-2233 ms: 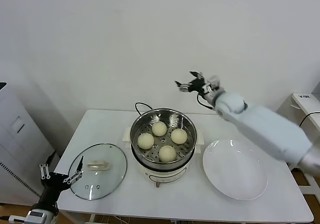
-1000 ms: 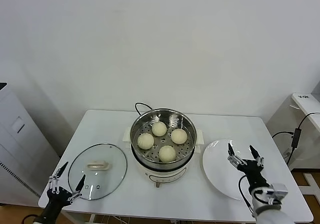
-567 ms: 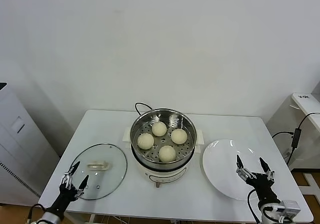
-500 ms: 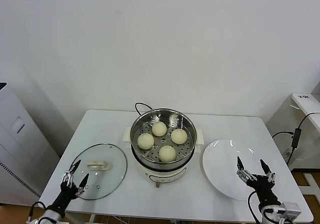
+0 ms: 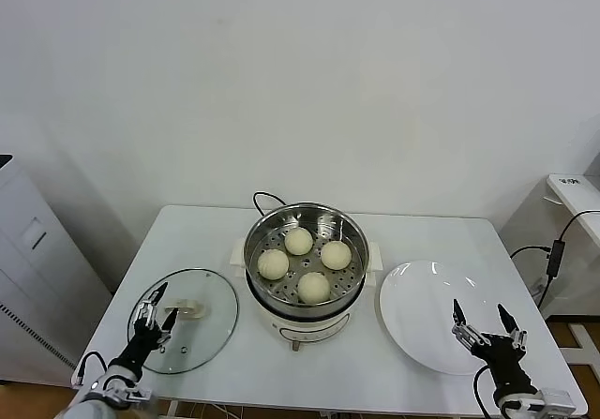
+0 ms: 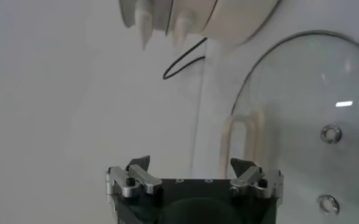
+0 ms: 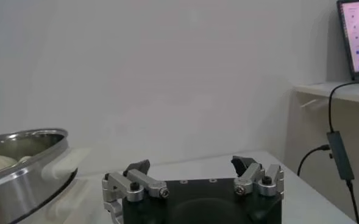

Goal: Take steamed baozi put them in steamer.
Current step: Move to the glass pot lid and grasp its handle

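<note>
- All four steamed baozi [image 5: 299,241] already sit in the steamer [image 5: 305,217], well away from both sets of fingers. The white plate [image 5: 441,318] is bare. So I think the job looks done.
- The biggest worry is the glass lid [image 5: 184,319]. The left gripper [image 5: 156,308] hangs right over the lid's near side, beside the cream handle [image 5: 188,306]. If the arm dips or swings, the fingers could bump the lid and slide it toward the edge of the tabletop [image 5: 225,227], where it could fall and break.
- The next worry is the plate. The right gripper [image 5: 488,328] is just past the plate's near rim. A push forward could shove the plate toward the steamer or tip it up.
- The steamer's black cord [image 5: 262,197] lies behind the steamer, far from both sets of fingers, so I think a snag is not likely.
- The left gripper is low at the front left of the tabletop. Its fingers [image 6: 138,164] are spread apart and hold nothing. They point toward the lid and the steamer beyond it.
- The right gripper is low at the front right corner. Its fingers [image 7: 136,168] are also spread apart and hold nothing. They point forward, with the steamer off to one side.
</note>
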